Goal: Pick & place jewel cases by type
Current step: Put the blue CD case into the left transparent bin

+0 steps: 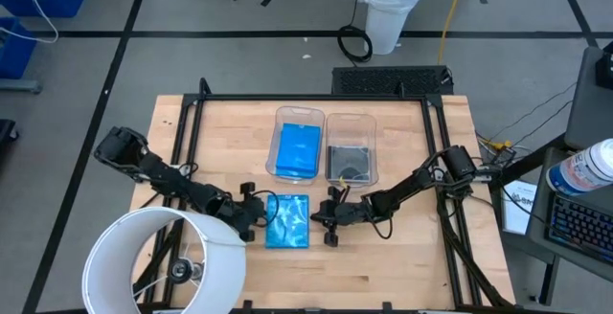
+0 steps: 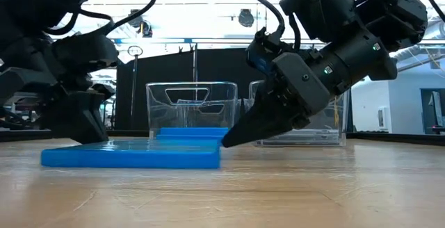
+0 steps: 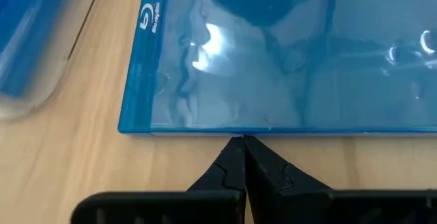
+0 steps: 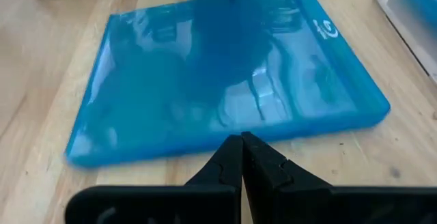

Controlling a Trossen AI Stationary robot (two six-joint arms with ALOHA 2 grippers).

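Two blue cases and one smoky grey case already binned, last translucent blue flat plastic jewel case [image 1: 287, 221] flat on the wooden table [image 1: 402, 266] just before the bins, my left gripper [image 1: 261, 211] and right gripper [image 1: 329, 220] pinched together at its opposite edges.

1 translucent blue jewel case [image 1: 287, 221] lies flat on the table, two other blue cases [image 1: 298, 150] binned, a dark case [image 1: 350, 163] binned beside.
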